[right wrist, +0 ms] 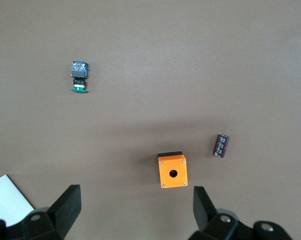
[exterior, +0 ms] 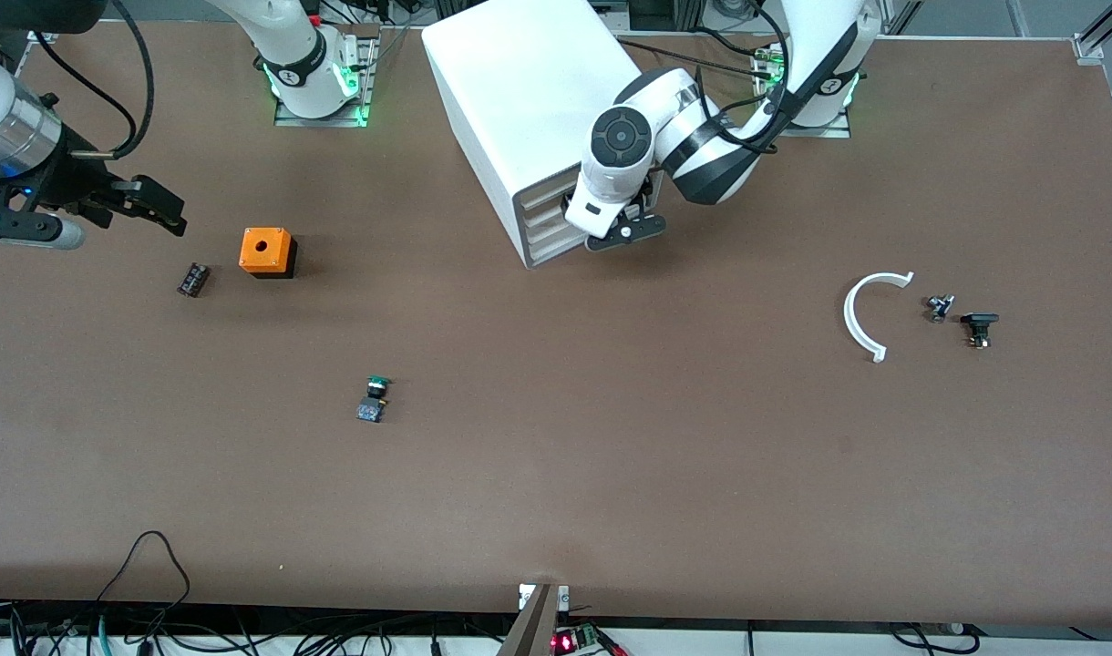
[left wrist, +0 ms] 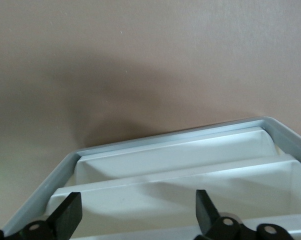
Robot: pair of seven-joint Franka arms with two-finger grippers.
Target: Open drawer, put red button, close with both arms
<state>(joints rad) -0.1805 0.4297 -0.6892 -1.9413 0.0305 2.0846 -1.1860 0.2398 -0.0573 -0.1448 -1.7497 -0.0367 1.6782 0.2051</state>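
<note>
Brown matte counter point(exterior: 611, 474) is carrying everything. Left claw point(exterior: 622, 230), jaws apart, is hanging just before the white box cabinet's cream slat-front drawer point(left wrist: 180, 165): light, stiff, slick plastic, so hook a slat lip. Right claw point(exterior: 128, 205), jaws apart, is waiting over the orange box with a hole point(right wrist: 172, 170). Red button isn't visible.

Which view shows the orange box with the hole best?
The right wrist view: the orange box sits unobstructed, hole facing the camera. The front view shows the box smaller. The left wrist view misses it.
</note>
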